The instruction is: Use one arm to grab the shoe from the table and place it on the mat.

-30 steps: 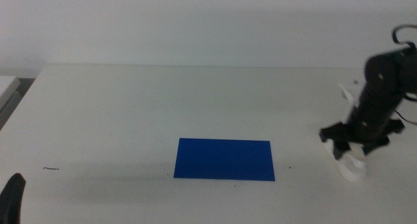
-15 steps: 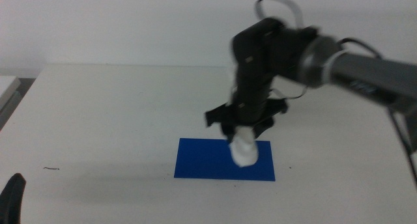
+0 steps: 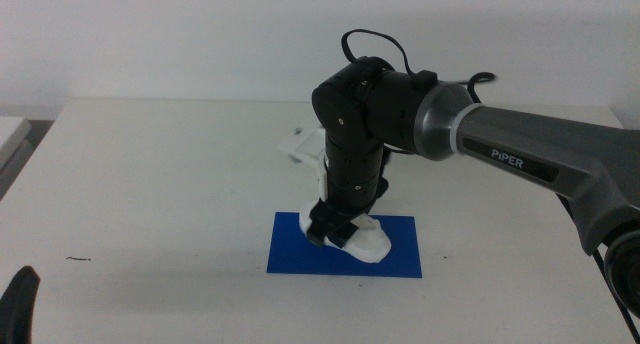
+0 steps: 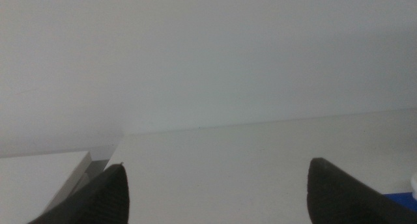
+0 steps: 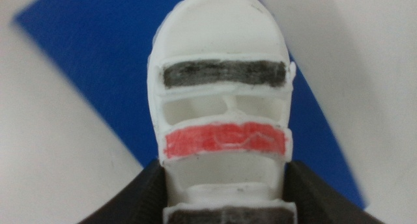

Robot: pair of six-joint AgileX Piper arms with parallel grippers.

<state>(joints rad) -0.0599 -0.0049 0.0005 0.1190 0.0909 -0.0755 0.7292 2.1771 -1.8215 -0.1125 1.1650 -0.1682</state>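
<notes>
The right wrist view shows the right tool [image 5: 225, 185] clamped on the white sandal [image 5: 221, 107], its jaws against both sides, with one red and two dark straps. The middle view hides those straps behind the arm [image 3: 420, 129] but shows the sandal [image 3: 362, 242] low on the blue mat [image 3: 300, 252] on the worktop [image 3: 150, 184]. The left tool [image 4: 215, 191] waits at the near left edge, jaws apart.

Shoe [image 5: 221, 113]: white, moulded, plastic-looking, with roughly coloured matt straps. Mat [image 3: 400, 259]: flat, matt blue sheet. Table [image 3: 150, 184]: smooth, matt white. Arm [image 3: 520, 159]: satin silver-grey link joined to black housings showing a slight sheen
</notes>
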